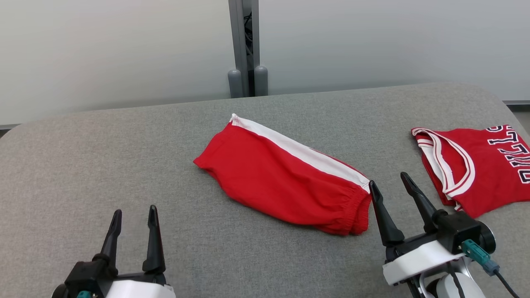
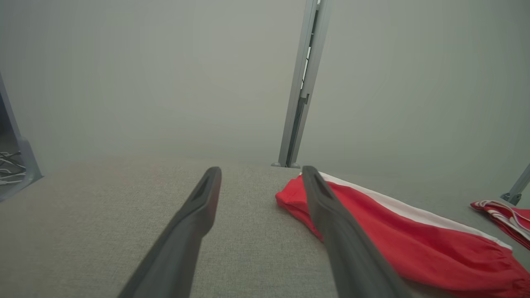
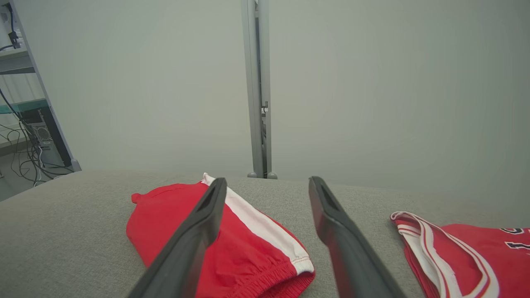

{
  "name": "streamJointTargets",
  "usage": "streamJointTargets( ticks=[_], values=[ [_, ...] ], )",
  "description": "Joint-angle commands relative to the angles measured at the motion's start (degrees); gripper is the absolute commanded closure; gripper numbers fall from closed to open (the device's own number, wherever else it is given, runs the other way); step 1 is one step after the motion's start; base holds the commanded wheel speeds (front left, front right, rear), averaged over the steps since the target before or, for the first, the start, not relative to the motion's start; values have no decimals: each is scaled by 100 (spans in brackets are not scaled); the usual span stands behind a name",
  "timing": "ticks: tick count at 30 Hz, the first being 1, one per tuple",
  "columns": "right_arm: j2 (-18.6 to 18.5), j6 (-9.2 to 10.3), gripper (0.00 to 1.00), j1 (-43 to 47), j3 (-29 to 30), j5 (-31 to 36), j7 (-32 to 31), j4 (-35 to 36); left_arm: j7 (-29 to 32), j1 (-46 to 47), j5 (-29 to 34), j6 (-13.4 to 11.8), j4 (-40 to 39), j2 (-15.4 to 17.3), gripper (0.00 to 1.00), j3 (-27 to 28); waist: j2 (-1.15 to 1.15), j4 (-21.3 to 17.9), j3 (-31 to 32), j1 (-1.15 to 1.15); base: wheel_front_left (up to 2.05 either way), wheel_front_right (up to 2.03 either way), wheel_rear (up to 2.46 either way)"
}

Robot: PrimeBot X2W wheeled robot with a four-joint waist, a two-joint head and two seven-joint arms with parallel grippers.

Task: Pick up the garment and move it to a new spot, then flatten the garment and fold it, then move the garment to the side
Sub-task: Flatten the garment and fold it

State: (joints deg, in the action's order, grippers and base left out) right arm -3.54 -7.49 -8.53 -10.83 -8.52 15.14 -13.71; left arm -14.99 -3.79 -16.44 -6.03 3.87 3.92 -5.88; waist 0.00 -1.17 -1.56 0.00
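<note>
The red shorts (image 1: 285, 182) lie folded near the middle of the grey padded table (image 1: 103, 157). Their white side stripe runs along the far edge, with the elastic waistband at the right end and the leg hems at the left. My right gripper (image 1: 388, 178) stands just beside that waistband, fingers spread apart and holding nothing. Its nearer fingertip is close to the white corner of the band, but it is held clear above the cloth. My left gripper (image 1: 135, 209) sits well to the left of the shorts and nearer to me, fingers likewise apart and empty, over plain grey fabric. Left of the shorts the tabletop runs wide to its rounded corner. Behind them a band of it reaches the back edge, where a grey divider post (image 1: 247, 45) rises. Right of the shorts, across a strip of table, a folded red jersey (image 1: 476, 165) lies near the table's right edge.
</note>
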Motion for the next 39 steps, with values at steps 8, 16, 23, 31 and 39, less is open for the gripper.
streamJointTargets(
  ticks=[8,16,23,31,39],
  values=[
    [41,-1,0,82,22,-21,9,-94,-13,-149,162,313,77,-89,0,217,0,90,-1,0,0,0,0],
    [50,-1,0,37,-22,-302,-12,-507,-13,11,185,322,102,-91,0,97,0,177,-121,0,0,0,0],
    [45,-1,0,-88,18,-1157,-123,-1058,-13,98,227,264,21,-90,0,4,0,359,-225,0,0,0,0],
    [46,-1,0,-410,-4,-2071,-199,-1966,-13,163,286,314,41,-90,0,-30,0,597,-349,0,0,0,0],
    [43,-1,0,-710,-49,-2797,-235,-2791,-13,186,315,292,0,-90,0,-63,0,808,-427,0,0,0,0]
  ],
)
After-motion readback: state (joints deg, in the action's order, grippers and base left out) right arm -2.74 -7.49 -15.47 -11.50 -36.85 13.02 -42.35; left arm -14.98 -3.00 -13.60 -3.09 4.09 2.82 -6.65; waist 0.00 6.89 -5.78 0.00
